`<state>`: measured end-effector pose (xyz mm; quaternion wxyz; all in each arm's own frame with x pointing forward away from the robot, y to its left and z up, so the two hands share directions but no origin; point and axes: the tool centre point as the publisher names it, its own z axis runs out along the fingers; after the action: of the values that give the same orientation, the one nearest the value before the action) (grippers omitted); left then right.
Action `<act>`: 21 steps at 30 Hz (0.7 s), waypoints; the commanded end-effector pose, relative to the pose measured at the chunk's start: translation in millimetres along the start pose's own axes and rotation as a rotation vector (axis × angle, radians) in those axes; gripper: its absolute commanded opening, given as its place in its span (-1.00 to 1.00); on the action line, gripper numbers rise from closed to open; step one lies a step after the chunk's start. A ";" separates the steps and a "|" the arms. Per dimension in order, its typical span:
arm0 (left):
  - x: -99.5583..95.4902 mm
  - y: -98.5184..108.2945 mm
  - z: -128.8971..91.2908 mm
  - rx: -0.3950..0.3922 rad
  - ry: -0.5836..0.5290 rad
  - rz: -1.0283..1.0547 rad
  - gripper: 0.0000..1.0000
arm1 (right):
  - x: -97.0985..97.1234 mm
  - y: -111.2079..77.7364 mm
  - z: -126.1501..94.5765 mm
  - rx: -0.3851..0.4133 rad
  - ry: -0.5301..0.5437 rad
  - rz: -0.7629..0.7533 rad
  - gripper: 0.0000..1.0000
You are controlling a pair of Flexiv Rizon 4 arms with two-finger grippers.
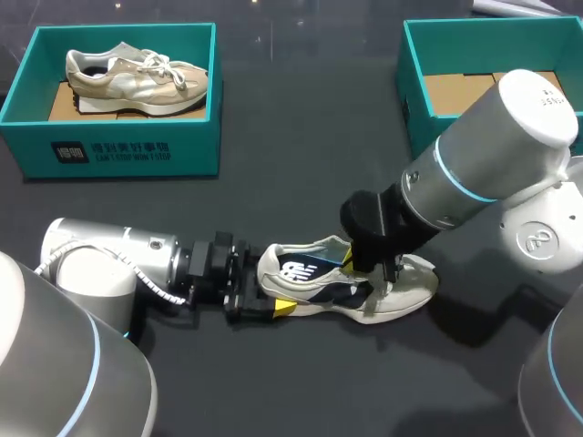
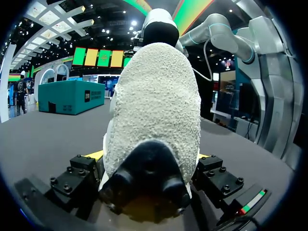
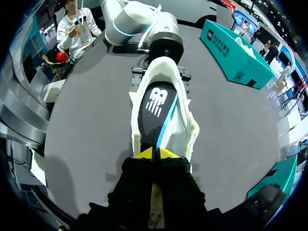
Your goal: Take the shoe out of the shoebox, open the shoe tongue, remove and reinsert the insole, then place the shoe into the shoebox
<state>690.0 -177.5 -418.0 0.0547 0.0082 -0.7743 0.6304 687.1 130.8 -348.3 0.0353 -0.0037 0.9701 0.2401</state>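
Shoe [image 1: 407, 288] gripped by left end effector [image 2: 150, 156], tongue [image 3: 154, 103] by right end effector [image 3: 155, 153].

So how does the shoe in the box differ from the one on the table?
The boxed shoe lies untouched in the teal box, laced; the table shoe is gripped at its heel by the left gripper, while the right gripper pinches its tongue. Both are pale sneakers.

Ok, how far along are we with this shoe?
Done: shoe out on the table, mouth wide open. In hand: left gripper clamps the heel, right gripper pinches the tongue; insole still to come out or already reseated, can't tell. Left: back into the shoebox.
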 end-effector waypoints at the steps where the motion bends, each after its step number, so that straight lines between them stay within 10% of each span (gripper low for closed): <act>1: 0.4 3.5 -0.4 -0.002 -0.002 0.000 -1.00 | 2.2 -11.2 -13.1 -0.070 -0.004 0.000 -1.00; 10: 0.4 3.5 -0.4 -0.002 -0.002 0.000 -1.00 | 0.6 -13.6 -18.6 -0.158 0.000 -0.046 -1.00; 21: 0.4 3.5 -0.4 -0.002 -0.002 0.000 -1.00 | -3.4 17.0 -14.3 0.013 0.056 -0.095 -1.00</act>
<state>689.9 -178.7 -418.7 0.0543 0.0085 -0.7748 0.6299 682.8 125.3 -337.4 0.0276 -0.0589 0.9549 0.2896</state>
